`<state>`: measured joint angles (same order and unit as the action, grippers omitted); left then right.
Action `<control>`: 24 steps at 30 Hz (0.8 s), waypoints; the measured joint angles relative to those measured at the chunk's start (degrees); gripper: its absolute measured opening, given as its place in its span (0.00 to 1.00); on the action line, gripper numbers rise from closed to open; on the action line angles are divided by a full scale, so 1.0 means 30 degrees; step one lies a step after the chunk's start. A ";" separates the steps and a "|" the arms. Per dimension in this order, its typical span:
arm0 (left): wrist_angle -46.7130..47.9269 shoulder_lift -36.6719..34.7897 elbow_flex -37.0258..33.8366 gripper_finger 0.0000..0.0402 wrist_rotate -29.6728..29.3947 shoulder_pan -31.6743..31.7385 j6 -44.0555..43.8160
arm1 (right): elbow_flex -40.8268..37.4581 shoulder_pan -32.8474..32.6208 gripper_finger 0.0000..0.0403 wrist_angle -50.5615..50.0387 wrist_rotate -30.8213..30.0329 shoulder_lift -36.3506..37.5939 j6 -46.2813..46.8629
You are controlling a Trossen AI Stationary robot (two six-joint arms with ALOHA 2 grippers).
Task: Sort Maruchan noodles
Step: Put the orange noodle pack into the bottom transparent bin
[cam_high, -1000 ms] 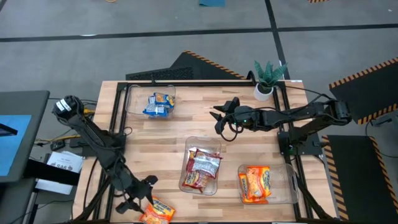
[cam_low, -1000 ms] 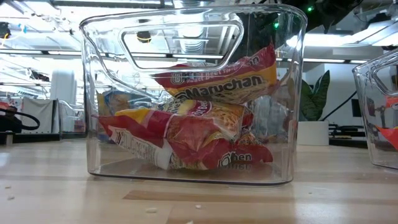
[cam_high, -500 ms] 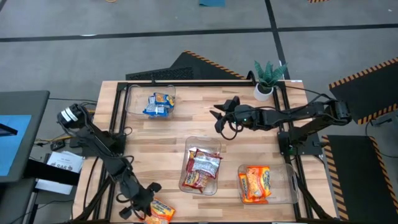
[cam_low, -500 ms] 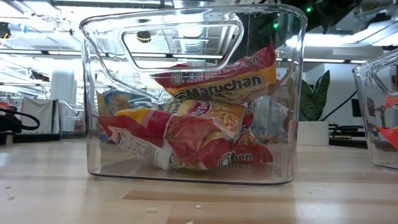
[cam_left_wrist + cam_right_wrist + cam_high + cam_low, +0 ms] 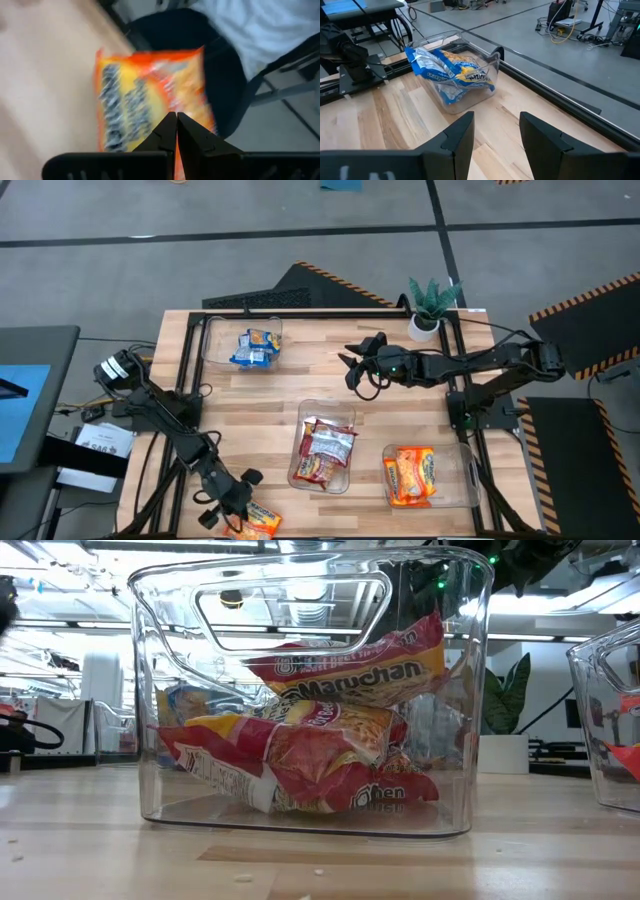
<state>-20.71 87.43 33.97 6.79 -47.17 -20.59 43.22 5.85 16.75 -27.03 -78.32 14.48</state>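
Now | left pincer [image 5: 240, 520] clamped on orange packet [image 5: 258, 526] | right pincer [image 5: 352, 369] part open, idle

Orange packet [image 5: 150, 100] with yellow noodle print; blue packets [image 5: 452, 72] in clear bin [image 5: 492, 57].

Light wooden slatted table [image 5: 330, 375] in black metal frame. Clear plastic bin [image 5: 243, 343] at far left corner, blue packets inside. Second clear bin [image 5: 324, 446] mid-table toward near edge, red-brown packets inside. Third clear bin [image 5: 428, 476] at near right, orange packets inside. White pot with green plant [image 5: 427, 311] at far right corner. Orange noodle packet [image 5: 255, 523] at near left edge.
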 joint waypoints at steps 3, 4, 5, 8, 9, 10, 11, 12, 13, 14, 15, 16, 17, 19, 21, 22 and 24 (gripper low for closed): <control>0.0071 -0.0033 0.0011 0.00 0.0104 -0.0016 0.0009 | 0.0000 0.0000 0.45 0.0003 0.0000 0.0000 0.0000; 0.0449 -0.0025 0.0011 0.00 0.0017 -0.0011 0.0004 | 0.0000 0.0000 0.45 0.0003 0.0000 0.0000 0.0000; 0.0773 -0.0025 0.0011 0.00 -0.0089 -0.0001 0.0004 | 0.0000 0.0000 0.45 0.0007 0.0000 0.0000 0.0000; 0.0867 -0.0018 0.0004 0.00 -0.0265 0.0006 0.0011 | 0.0000 0.0000 0.45 0.0007 0.0000 0.0000 -0.0017; 0.0732 -0.0018 0.0004 0.00 -0.0245 0.0004 0.0007 | 0.0000 0.0000 0.45 0.0007 0.0000 0.0000 -0.0092; 0.0532 -0.0018 0.0004 0.00 -0.0212 0.0004 0.0008 | 0.0000 0.0010 0.45 0.0003 0.0000 0.0000 -0.0260; 0.0323 -0.0011 0.0004 0.00 -0.0162 0.0004 -0.0028 | 0.0000 0.0015 0.45 0.0007 0.0000 0.0000 -0.0331; 0.0082 -0.0017 0.0004 0.00 -0.0078 0.0004 -0.0163 | 0.0000 0.0015 0.45 0.0007 0.0000 0.0000 -0.0342; -0.0175 -0.0011 0.0004 0.00 0.0029 -0.0006 -0.0341 | 0.0000 0.0015 0.45 0.0007 0.0000 0.0000 -0.0342; -0.0461 -0.0011 0.0004 0.00 0.0102 -0.0045 -0.0544 | 0.0000 0.0015 0.45 0.0011 0.0000 0.0000 -0.0342; -0.0756 -0.0011 0.0004 0.00 0.0110 -0.0115 -0.0682 | 0.0000 0.0015 0.45 0.0007 0.0000 0.0000 -0.0342; -0.1065 0.0046 0.0004 0.00 0.0101 -0.0201 -0.0740 | 0.0000 0.0015 0.45 0.0007 0.0000 0.0000 -0.0342; -0.1426 0.0214 0.0004 0.00 0.0122 -0.0298 -0.0760 | 0.0000 0.0015 0.45 0.0013 0.0000 0.0000 -0.0340; -0.1904 0.0729 0.0004 0.00 0.0161 -0.0507 -0.0896 | 0.0000 0.0015 0.45 0.0015 0.0000 0.0000 -0.0335; -0.2582 0.1540 0.0004 0.00 0.0240 -0.0601 -0.1325 | 0.0000 0.0015 0.45 0.0022 0.0000 0.0000 -0.0335; -0.2624 0.1903 0.0004 0.00 0.0235 -0.0601 -0.1522 | 0.0000 0.0015 0.45 0.0022 0.0000 0.0000 -0.0335; -0.2640 0.2620 0.0004 0.00 0.0220 -0.0581 -0.1854 | 0.0000 0.0015 0.45 0.0022 0.0000 0.0000 -0.0328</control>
<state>-28.62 95.29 33.98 7.45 -48.91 -26.15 43.22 5.89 16.82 -27.03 -78.32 13.50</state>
